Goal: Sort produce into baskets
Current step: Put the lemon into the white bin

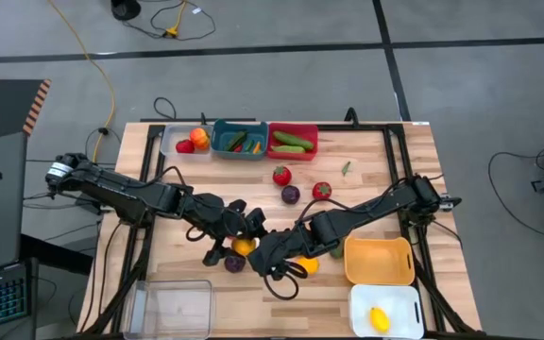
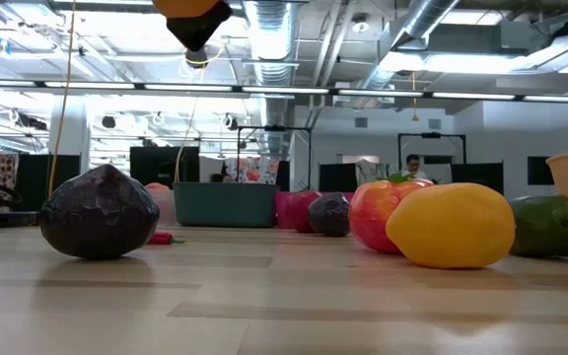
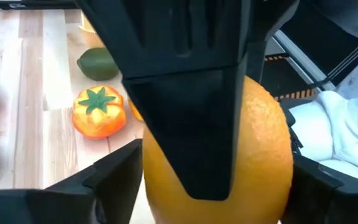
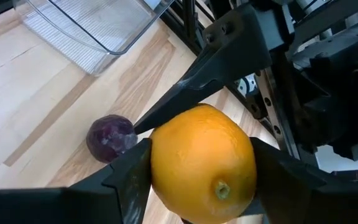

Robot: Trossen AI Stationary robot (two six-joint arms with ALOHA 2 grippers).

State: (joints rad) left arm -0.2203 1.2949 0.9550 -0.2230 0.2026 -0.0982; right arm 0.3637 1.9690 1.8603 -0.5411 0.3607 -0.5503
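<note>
A round orange fruit [image 1: 244, 246] hangs above the middle of the table, clear of the wood, and also shows at the top of the low view [image 2: 190, 15]. My right gripper [image 4: 204, 180], reaching in from the table's right, is shut on it. My left gripper [image 3: 216, 186] comes from the left and stands open, with a finger close on either side of the same fruit. One finger of the right gripper [image 3: 185, 93] crosses the fruit's front in the left wrist view. A purple fruit [image 4: 110, 138] lies on the table under the grippers. My right gripper pinches the orange fruit's two opposite sides [image 4: 157, 168] between its two fingers, slanting down from the table's right. The fruit is lifted clear, its stem dimple [image 4: 219, 186] facing the wrist camera. My left gripper: I cannot tell whether its fingers [image 3: 114, 180] touch the fruit's sides.
At the far edge stand grey [image 1: 172, 149], teal [image 1: 217, 139] and red [image 1: 312, 142] baskets holding produce. An orange-yellow basket [image 1: 379, 274], a white one [image 1: 399, 302] with a yellow fruit and a clear one [image 1: 173, 307] stand near. Loose produce lies mid-table [image 1: 291, 195], [image 1: 307, 265].
</note>
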